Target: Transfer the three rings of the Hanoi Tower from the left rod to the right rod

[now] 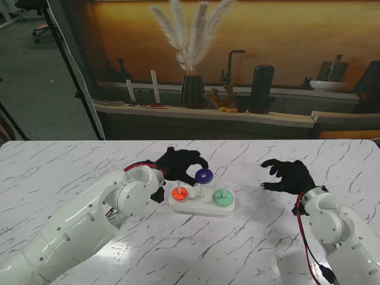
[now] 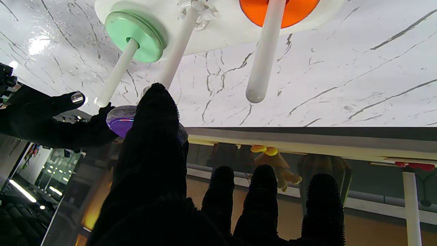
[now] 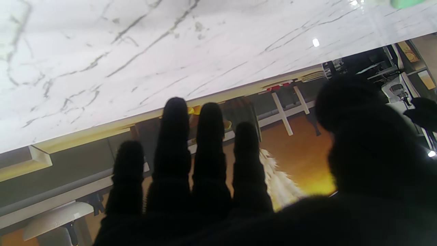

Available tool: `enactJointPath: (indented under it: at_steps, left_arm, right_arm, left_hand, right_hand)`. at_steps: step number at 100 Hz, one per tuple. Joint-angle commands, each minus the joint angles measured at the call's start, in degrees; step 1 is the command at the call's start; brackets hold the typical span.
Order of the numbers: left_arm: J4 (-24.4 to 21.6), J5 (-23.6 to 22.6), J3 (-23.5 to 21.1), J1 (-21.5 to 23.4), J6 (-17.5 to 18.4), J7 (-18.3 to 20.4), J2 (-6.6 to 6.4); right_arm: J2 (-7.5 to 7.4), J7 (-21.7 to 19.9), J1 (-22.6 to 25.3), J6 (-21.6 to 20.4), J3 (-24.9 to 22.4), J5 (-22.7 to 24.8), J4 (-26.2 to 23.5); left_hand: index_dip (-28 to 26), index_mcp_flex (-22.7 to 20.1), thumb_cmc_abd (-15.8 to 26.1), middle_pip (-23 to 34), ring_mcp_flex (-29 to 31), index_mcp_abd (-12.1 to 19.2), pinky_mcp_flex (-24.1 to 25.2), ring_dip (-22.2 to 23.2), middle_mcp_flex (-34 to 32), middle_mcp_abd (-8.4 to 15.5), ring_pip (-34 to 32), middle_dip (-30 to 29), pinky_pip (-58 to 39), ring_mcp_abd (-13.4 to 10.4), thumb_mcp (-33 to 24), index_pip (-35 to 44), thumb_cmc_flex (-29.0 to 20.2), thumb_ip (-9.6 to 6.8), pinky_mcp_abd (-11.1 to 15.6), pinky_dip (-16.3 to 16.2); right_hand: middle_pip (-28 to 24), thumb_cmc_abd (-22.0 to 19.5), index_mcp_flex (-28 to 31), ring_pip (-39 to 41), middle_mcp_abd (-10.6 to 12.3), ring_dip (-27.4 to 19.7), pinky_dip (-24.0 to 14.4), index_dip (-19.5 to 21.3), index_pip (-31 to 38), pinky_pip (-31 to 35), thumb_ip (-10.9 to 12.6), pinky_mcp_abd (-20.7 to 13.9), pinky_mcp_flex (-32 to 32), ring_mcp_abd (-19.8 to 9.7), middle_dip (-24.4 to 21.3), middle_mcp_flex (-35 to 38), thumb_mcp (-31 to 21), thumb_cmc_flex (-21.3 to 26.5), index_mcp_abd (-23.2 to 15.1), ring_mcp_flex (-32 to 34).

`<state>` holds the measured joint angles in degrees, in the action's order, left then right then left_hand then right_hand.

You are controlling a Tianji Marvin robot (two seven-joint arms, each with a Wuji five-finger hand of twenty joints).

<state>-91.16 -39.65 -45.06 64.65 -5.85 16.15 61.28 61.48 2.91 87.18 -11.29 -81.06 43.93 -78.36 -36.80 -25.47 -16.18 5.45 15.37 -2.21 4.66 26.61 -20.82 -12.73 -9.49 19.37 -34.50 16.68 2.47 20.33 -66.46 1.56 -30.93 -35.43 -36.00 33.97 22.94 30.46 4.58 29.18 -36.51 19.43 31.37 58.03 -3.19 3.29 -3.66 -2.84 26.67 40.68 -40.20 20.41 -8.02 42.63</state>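
Left hand: my left hand (image 1: 180, 163), in a black glove, sits just left of centre in the stand view, pinching the purple ring (image 1: 204, 175) between thumb and fingers (image 2: 155, 112).
Purple ring: a small flat disc, glossy, held up in the air at the tip of the middle rod (image 1: 200, 189); I cannot tell whether it is threaded on the rod or clear of it.
Right hand: my right hand (image 1: 289, 175) hovers over the bare table (image 1: 71, 160) right of centre, well apart from the tower, fingers (image 3: 174, 136) spread and curled, holding nothing.
Base: the white base (image 1: 200, 205) is a smooth oblong block with rounded ends, lying at the middle of the frame.
Orange ring: the orange ring (image 1: 179, 193) lies flat on the base around the left rod (image 2: 264, 54), a plain smooth disc.
Green ring: the pale green ring (image 1: 223, 197) lies flat on the base around the right rod (image 2: 116, 73), matte with a thin rim line.
Rods: slim, round, white and smooth, with rounded tips.
Table: white marble pattern with grey veins, glossy enough to show light spots.
Glove: dark knit cloth, fuzzy along the edges in the left wrist view.
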Motion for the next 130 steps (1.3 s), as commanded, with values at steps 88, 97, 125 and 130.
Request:
enactJointPath:
  at_steps: [88,97,125,130]
  left_arm:
    - [3.14,5.7,8.75,-7.02,0.51,-1.21,2.33]
    - [3.43,6.03,9.37,-7.39,0.43,-1.51,2.55]
    - [4.54,6.58,11.21,-8.44,0.49,-2.41,3.16]
    - [4.79,6.59,11.52,-8.59,0.57,-2.54,3.24]
  right_arm:
    - [0.13,0.36,0.88,0.86,-2.17,1.26,0.82]
    - [0.14,0.46,0.84,0.73,-2.32,1.32,0.85]
    - [0.1,0.58,1.0,0.52,-2.79,1.66,0.73]
    - [0.09,0.61,1.02,0.5,-2.84,1.75,0.72]
  left_hand:
    - [-3.32,-5.27,3.57,-0.53,0.41,3.47,0.79,0.64,-0.36,-0.05,0.22,0.15,1.35,0.25,-1.79,7.36,-2.68,0.02,0.36,0.58]
    - [-3.31,-5.25,3.56,-0.49,0.42,3.46,0.79,0.66,-0.43,-0.04,0.2,0.18,1.36,0.25,-1.8,7.35,-2.7,0.01,0.36,0.57]
    - [-3.25,-5.3,3.62,-0.43,0.51,3.5,0.79,0.72,-0.48,0.03,0.11,0.23,1.4,0.41,-1.81,7.38,-2.65,0.0,0.36,0.52]
    - [-3.26,-5.32,3.55,-0.42,0.57,3.42,0.79,0.74,-0.51,0.02,0.07,0.24,1.4,0.34,-1.79,7.42,-2.64,0.01,0.36,0.52]
  right_hand:
    - [-0.99,-0.68,0.48,1.09,0.93,0.78,-0.01,0.39,0.44,0.87,0.96,18.54,0.72,-0.36,0.66,0.87,0.69,0.34,-1.55,0.5]
    - [-0.98,-0.69,0.47,1.12,0.9,0.79,-0.02,0.39,0.46,0.88,0.97,18.53,0.73,-0.43,0.65,0.83,0.66,0.41,-1.49,0.55]
    - [-1.01,-0.7,0.55,1.12,0.97,0.78,-0.01,0.38,0.53,0.86,0.97,18.49,0.74,-0.39,0.65,0.88,0.69,0.46,-1.57,0.62]
    - [-1.02,-0.64,0.55,1.11,0.99,0.77,-0.01,0.38,0.54,0.85,0.97,18.5,0.74,-0.37,0.65,0.91,0.71,0.43,-1.51,0.58]
